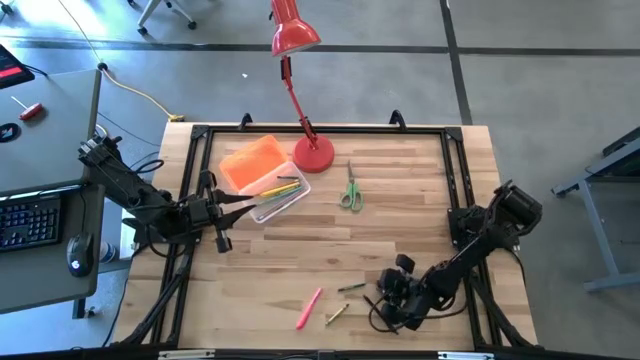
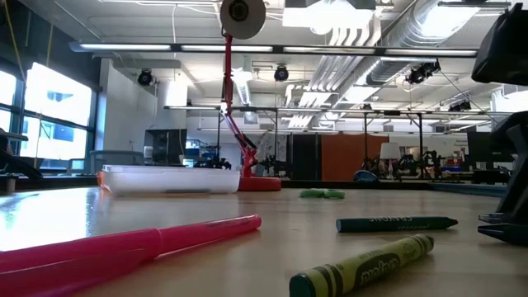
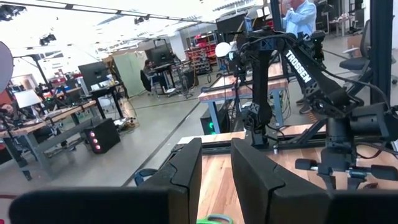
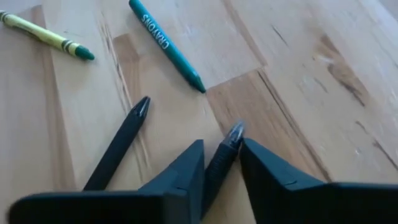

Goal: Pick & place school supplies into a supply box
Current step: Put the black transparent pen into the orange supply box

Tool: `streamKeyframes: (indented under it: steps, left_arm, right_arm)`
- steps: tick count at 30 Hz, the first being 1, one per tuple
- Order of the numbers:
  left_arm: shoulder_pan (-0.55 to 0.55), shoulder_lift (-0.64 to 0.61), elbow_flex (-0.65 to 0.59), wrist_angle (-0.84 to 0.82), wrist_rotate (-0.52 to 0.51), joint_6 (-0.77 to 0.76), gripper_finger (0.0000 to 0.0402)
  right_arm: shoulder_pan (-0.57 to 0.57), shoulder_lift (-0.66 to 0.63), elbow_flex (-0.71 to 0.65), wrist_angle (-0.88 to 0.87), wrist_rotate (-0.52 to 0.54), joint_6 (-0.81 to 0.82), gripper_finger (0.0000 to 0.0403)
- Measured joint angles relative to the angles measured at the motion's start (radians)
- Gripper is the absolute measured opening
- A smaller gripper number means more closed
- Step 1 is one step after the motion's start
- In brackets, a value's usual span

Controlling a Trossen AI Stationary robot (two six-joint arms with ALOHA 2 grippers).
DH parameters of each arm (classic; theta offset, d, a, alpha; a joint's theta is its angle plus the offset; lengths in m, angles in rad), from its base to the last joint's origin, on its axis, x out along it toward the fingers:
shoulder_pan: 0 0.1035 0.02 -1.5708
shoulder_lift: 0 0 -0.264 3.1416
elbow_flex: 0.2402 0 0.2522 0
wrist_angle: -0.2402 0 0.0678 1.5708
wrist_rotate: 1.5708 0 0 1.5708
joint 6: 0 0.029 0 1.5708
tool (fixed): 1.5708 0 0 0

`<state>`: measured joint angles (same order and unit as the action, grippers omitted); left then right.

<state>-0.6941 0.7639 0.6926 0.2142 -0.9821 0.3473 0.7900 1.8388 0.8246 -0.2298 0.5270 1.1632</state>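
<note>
The clear supply box lies on the table's far left part with several pens inside; its orange lid lies against its far side. My left gripper hovers just left of the box, narrowly open and empty. My right gripper is low over the near right part of the table, closing on a black pen. A second black pen, a green crayon and a yellow-green crayon lie beside it. A pink marker lies nearer the middle, and green-handled scissors lie right of the lamp base. My right gripper has the black pen between its two fingers, not yet pinched, close behind the pen's pointed tip. The fingers lie along the pen and slant down at the table. The tip sticks out ahead of the fingers; I cannot tell whether it rests on the wood.
A red desk lamp stands with its round base right of the box, its arm leaning toward the far edge. A black frame runs around the table top. Bare wood lies between the box and the loose crayons.
</note>
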Motion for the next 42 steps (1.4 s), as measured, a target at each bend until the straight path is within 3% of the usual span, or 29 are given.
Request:
streamKeyframes:
  steps: [5, 11, 14, 20, 24, 28, 32, 37, 42]
  left_arm:
    - [0.0, 0.0, 0.0, 0.0, 0.0, 0.001, 0.0117]
    - [0.0, 0.0, 0.0, 0.0, 0.0, 0.038, 0.0117]
    - [0.0, 0.0, 0.0, 0.0, 0.0, 0.038, 0.0117]
    - [0.0, 0.0, 0.0, 0.001, 0.0, 0.038, 0.0117]
    - [0.0, 0.0, 0.0, 0.001, 0.001, 0.038, 0.0117]
    - [0.0, 0.0, 0.0, 0.001, 0.001, 0.041, 0.0117]
    - [0.0, 0.0, 0.0, 0.0, 0.002, 0.041, 0.0117]
    - [0.0, 0.0, 0.0, -0.004, 0.002, 0.05, 0.0117]
    - [0.0, 0.0, 0.0, -0.008, 0.003, 0.068, 0.0117]
  right_arm:
    - [-0.011, 0.005, 0.0, -0.004, -0.007, -0.018, 0.0015]
    - [-0.053, -0.019, -0.005, 0.018, 0.024, -0.14, 0.0027]
    - [-0.102, -0.035, -0.005, 0.039, 0.026, -0.237, 0.0014]
    - [-0.26, -0.079, -0.008, 0.088, 0.07, -0.558, 0.0018]
    - [-0.404, -0.122, 0.024, 0.177, 0.118, -0.885, 0.0021]
    - [-0.607, -0.123, 0.072, 0.424, -0.088, -1.264, 0.0008]
    - [-0.786, -0.078, 0.167, 0.603, -0.339, -1.447, 0.0007]
    - [-0.913, 0.094, 0.418, 0.576, -0.522, -1.569, 0.0019]
    - [-0.926, 0.331, 0.708, 0.42, -0.56, -1.678, 0.0016]
